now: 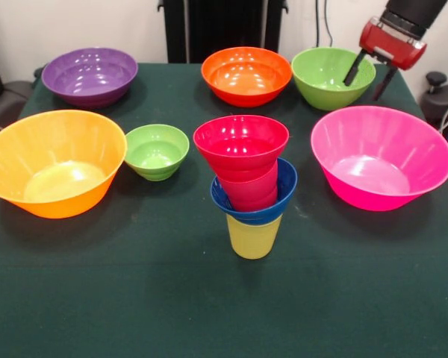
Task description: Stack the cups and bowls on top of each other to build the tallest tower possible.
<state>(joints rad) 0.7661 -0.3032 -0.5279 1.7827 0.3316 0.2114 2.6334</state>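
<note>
- The yellow cup (pixel 253 237) stands nearest the camera, upright on the green surface (pixel 134 298), as the base of the tower (pixel 250 186).
- A blue bowl (pixel 282 195) sits in the cup's mouth; a red cup (pixel 248 189) nests in it, and a red bowl (pixel 241 143) caps the stack. Alternating cup and bowl probably adds more height than nesting like items.
- The tower leans slightly; the red bowl sits tilted and overhangs the cup below.
- Unused bowls ring the tower: a small green bowl (pixel 157 151) just beside it, a large orange-yellow bowl (pixel 52 160), a pink bowl (pixel 378 156), and, along the far edge, a purple bowl (pixel 90 75), an orange bowl (pixel 246 74) and a green bowl (pixel 330 74).
- The tool (pixel 369 76) hangs at the green bowl's rim, fingers spread wide and empty, one over the bowl and one outside it, likely to pinch the wall.
</note>
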